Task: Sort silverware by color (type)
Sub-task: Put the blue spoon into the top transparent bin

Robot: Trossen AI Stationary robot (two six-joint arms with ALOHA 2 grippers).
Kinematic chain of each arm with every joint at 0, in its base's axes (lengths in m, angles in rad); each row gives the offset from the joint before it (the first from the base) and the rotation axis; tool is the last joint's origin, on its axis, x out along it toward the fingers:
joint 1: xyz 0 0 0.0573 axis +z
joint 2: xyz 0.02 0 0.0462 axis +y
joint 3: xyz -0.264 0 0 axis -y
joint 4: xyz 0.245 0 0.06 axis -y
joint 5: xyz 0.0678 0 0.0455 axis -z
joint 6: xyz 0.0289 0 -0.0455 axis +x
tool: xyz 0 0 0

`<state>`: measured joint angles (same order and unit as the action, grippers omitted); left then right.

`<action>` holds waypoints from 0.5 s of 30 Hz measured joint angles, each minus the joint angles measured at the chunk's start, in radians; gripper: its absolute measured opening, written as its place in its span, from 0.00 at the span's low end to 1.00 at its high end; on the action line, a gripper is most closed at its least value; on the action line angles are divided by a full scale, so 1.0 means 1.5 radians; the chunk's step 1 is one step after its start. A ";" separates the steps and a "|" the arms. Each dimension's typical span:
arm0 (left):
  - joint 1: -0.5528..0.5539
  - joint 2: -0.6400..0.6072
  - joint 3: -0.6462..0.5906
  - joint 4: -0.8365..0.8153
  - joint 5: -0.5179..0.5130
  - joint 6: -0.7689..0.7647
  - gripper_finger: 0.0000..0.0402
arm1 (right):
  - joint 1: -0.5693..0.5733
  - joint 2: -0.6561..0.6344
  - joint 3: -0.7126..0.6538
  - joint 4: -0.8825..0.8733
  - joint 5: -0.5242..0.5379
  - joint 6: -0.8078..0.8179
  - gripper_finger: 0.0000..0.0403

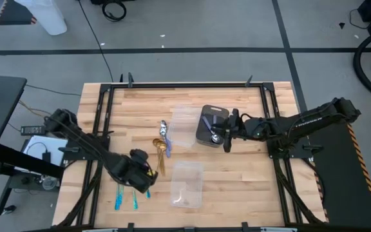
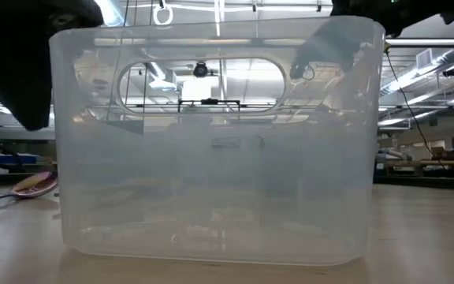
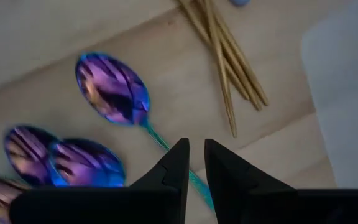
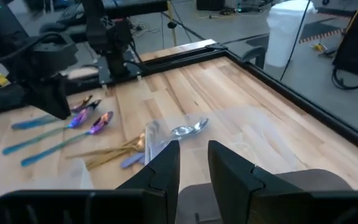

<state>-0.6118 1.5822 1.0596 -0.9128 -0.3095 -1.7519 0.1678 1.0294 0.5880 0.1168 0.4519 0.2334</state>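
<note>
Left tool (image 3: 193, 163), fingers slightly apart over teal handle of iridescent purple spoon (image 3: 112, 89) beside gold spoons (image 3: 225, 62); light, rigid, slick—pinch mid-handle.

the clear plastic tray (image 2: 215, 142) fills the low view, hiding the table behind it.

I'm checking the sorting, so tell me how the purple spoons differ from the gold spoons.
The iridescent purple-blue spoons have teal handles; the shiny gold spoons are gold throughout. The purple ones lie spread beside the left claw; the gold ones lie bunched and overlapping. Both groups lie on the wooden table, outside the trays.
</note>
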 joint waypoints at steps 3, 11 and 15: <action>-0.007 0.046 0.019 -0.023 0.043 -0.042 0.14 | 0.001 0.000 0.000 -0.007 0.000 -0.016 0.23; 0.004 0.116 0.030 -0.029 0.084 -0.083 0.17 | 0.001 0.000 0.000 -0.033 -0.003 -0.036 0.23; 0.015 0.123 0.030 -0.014 0.077 -0.099 0.27 | 0.001 0.000 0.000 -0.044 -0.005 -0.039 0.23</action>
<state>-0.5899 1.7671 1.1049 -0.9332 -0.1936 -1.8997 0.1699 1.0294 0.5877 0.0507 0.4442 0.1742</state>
